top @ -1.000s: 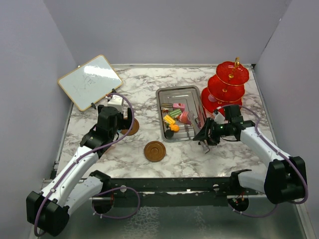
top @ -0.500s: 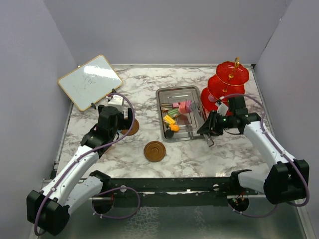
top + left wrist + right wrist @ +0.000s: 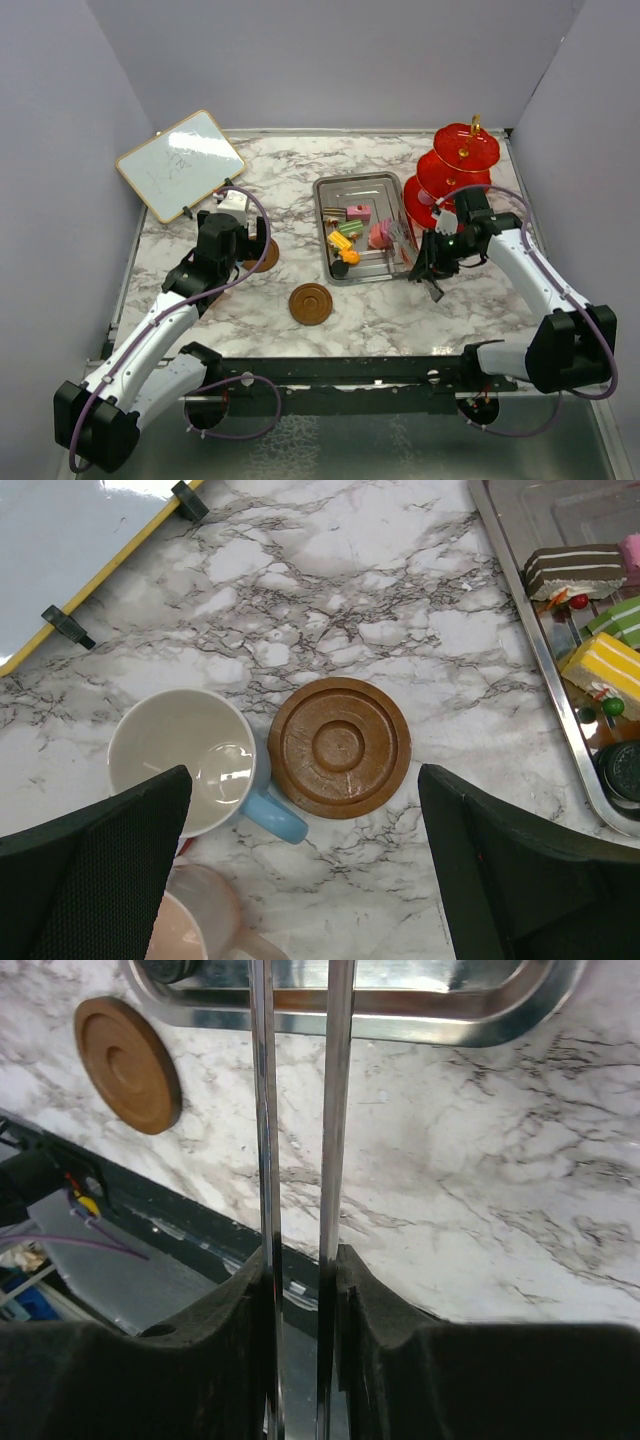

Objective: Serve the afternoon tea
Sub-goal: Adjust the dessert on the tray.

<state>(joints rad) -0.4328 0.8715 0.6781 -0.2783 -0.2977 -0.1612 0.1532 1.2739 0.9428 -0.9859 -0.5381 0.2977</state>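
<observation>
One saucer [image 3: 310,303] lies bare nearest me, by the near edge. My right claw [image 3: 300,1280] is clamped on the tongs [image 3: 335,1110], their blades nearly together, and over the last second it has swung toward the right edge. The pink cake [image 3: 380,235] has moved too. It rose from the middle of the tray [image 3: 319,220] and is now by the tray's right rim, at the tong tips. I can't tell whether the tips pinch it, because they run out of my wrist view. I read this as the carry to the stand beginning, with nothing served yet.

The tray, mid-table, holds the black cake [image 3: 340,268], the yellow cake [image 3: 341,240] and the green cake [image 3: 350,227], besides the pink one.

My left claw [image 3: 305,780] is spread wide and grips nothing. It has not shifted, and hangs near the left edge over the blue cup [image 3: 185,760] and the second saucer [image 3: 340,747]. That cup is empty and stands on the marble just beside its saucer, not on it. The pink cup [image 3: 195,925] is nearer and half out of view.

In the far right corner, the stand [image 3: 465,150] shows no cake that I can be sure of. The whiteboard [image 3: 180,163] leans in the far left corner.
</observation>
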